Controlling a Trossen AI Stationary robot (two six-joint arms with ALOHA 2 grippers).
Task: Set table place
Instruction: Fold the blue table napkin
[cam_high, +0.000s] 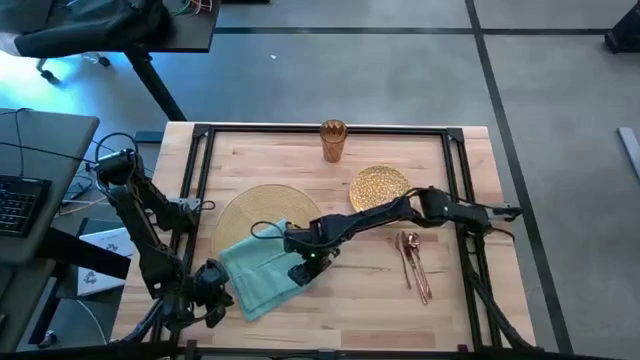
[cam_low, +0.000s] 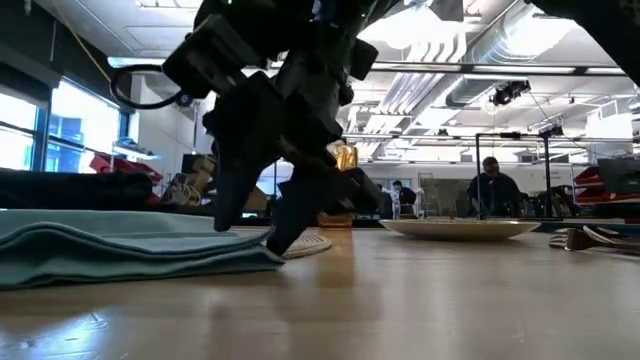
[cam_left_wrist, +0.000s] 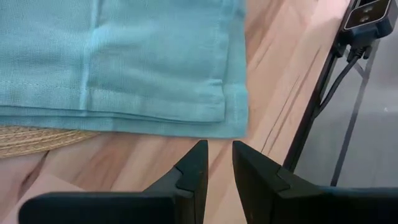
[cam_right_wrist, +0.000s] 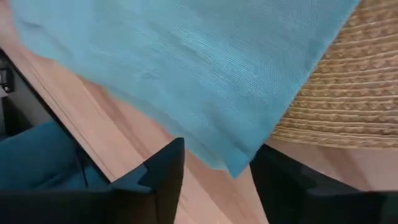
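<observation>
Napkin step: right gripper (cam_high: 303, 268) — jaws spread — hovers at the teal napkin's (cam_high: 262, 272) three-o'clock corner; next, pinch it.

Left gripper (cam_high: 212, 290), nearly closed and empty, waits at the table's (cam_high: 350, 300) seven-o'clock.

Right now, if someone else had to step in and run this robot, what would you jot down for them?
Right gripper: open, hovering at the teal napkin's right corner, holding nothing.
Left gripper: parked at the table's front-left corner, fingers nearly together, empty.
Napkin lies partly over the round placemat.
Gold plate sits right of the placemat, not on it.
Cutlery lies bunched on the right; amber cup stands at the far edge.
Done: nothing arranged. Left: plate, napkin, cutlery and cup all need placing.
</observation>
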